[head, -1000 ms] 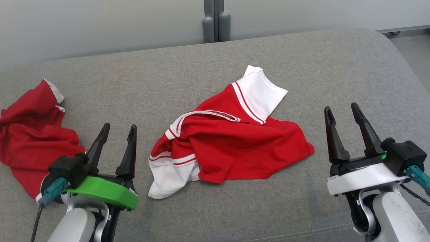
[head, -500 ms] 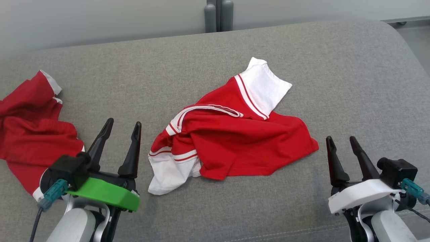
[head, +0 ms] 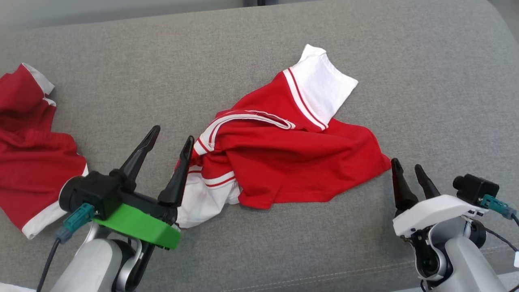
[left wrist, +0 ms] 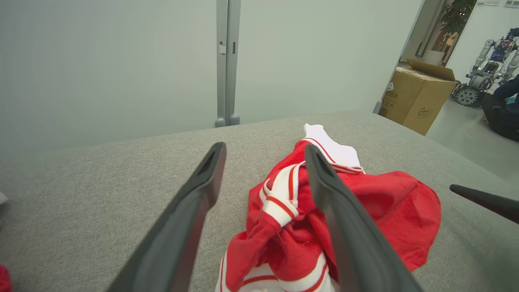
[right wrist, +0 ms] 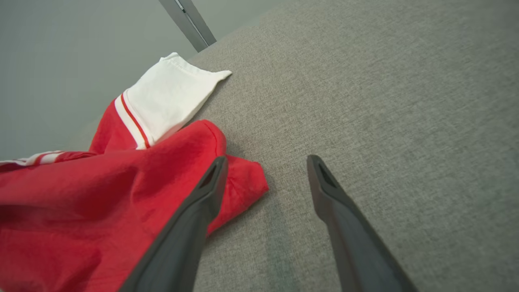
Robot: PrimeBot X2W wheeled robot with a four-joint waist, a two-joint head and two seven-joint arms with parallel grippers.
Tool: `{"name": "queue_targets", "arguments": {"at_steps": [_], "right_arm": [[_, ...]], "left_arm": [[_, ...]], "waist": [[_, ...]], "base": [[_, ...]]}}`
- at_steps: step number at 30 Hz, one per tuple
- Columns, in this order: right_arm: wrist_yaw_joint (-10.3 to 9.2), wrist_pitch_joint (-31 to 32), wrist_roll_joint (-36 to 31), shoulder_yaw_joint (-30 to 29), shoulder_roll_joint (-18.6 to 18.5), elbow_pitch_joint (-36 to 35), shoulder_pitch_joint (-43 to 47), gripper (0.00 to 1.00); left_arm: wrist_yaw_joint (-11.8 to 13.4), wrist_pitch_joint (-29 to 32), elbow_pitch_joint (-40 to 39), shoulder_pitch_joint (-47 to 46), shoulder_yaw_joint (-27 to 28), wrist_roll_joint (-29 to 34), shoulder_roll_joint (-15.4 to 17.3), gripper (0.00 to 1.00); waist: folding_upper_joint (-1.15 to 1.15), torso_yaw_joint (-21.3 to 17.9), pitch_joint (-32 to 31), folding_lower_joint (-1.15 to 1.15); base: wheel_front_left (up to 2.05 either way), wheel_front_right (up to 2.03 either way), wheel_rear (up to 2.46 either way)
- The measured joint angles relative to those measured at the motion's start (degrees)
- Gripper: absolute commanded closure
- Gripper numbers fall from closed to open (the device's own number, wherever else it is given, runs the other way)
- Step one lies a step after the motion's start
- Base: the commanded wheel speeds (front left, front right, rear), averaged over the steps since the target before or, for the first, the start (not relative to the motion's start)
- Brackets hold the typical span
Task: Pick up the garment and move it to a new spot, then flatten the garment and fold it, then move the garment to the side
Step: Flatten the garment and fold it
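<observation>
Left pincer (head: pixel 173 133) has a green collar (head: pixel 136 227), right pincer (head: pixel 406 163) a white collar (head: pixel 434 209).

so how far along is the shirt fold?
Done: nothing yet. The shirt lies crumpled in the middle of the cushion. In hand: the pickup approach, with the left gripper at its white-striped end and the right gripper at its red corner, both jaws open and empty. Left: lift and move it, flatten, fold, set aside. A second red garment lies at the far left.
</observation>
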Motion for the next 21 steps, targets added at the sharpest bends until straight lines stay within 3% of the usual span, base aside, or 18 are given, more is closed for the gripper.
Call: {"name": "queue_targets", "arguments": {"at_steps": [11,12,13,15,21], "right_arm": [[1.42,4.0,5.0,0.2,0.9,6.5,-5.3,0.00],[1.87,4.2,5.2,0.3,0.9,6.9,-5.9,0.20],[2.31,4.4,5.2,0.5,0.9,7.1,-6.5,0.51],[3.50,4.4,5.3,1.7,0.9,8.0,-8.1,1.00],[4.53,2.7,5.6,2.1,1.2,9.2,-8.6,1.00]], "left_arm": [[-1.2,1.0,-1.2,-3.1,-0.7,0.6,0.3,0.00],[-1.3,1.1,-1.2,-3.2,-0.7,0.7,0.5,0.00],[-1.6,1.1,-1.1,-3.4,-0.7,0.8,0.6,0.00],[-2.0,1.7,-1.3,-4.4,-1.2,1.3,0.9,0.00],[-3.8,3.6,-2.0,-6.4,-3.4,1.6,0.9,0.00]], "waist": [[0.00,1.5,3.7,0.00],[0.00,1.6,3.9,0.00],[0.00,1.8,4.0,0.00],[0.00,1.9,4.1,0.00],[0.00,1.0,3.7,0.00]], "base": [[0.00,0.00,0.00],[0.00,0.00,0.00],[0.00,0.00,0.00],[0.00,0.00,0.00],[0.00,0.00,0.00]]}}
